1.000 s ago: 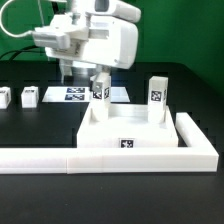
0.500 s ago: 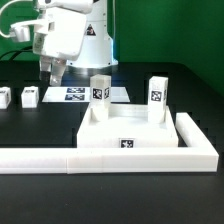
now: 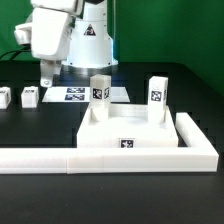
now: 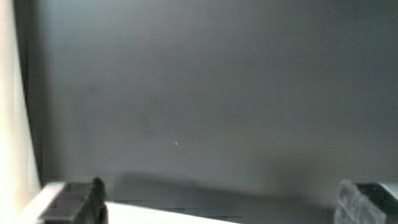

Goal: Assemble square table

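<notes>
The released pincer hangs near a small white tagged plastic leg block, apart from the white square slab; seemingly light and rigid, grip its flat sides.

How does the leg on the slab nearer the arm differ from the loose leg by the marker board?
The slab leg stands upright on the slab; the loose leg sits on the black table. The slab leg looks tall; the loose leg looks short and squat. Both are white with a black-and-white tag facing the exterior view.
</notes>
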`<action>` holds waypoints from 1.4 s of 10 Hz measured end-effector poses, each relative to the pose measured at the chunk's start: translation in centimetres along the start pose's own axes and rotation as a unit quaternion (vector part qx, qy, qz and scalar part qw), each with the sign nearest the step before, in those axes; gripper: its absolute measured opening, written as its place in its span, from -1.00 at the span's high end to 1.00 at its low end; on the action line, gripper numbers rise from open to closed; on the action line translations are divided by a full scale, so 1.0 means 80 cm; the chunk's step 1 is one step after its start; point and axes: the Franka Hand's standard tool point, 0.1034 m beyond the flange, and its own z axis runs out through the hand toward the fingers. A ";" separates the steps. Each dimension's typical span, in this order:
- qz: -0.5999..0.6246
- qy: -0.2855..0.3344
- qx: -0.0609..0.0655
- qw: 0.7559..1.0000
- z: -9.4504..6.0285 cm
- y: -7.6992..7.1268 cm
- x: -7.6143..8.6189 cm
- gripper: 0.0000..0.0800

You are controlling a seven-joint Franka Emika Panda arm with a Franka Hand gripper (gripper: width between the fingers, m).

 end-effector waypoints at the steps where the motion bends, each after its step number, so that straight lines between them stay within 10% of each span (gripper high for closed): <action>1: 0.053 0.009 -0.012 0.998 0.000 -0.006 -0.006 -0.62; 4: 0.209 0.028 0.005 0.977 0.025 -0.068 0.023 -0.62; 9: 0.330 0.025 0.006 0.944 0.025 -0.062 0.018 -0.62; 14: 0.403 -0.011 0.037 0.915 0.015 -0.060 -0.019 -0.62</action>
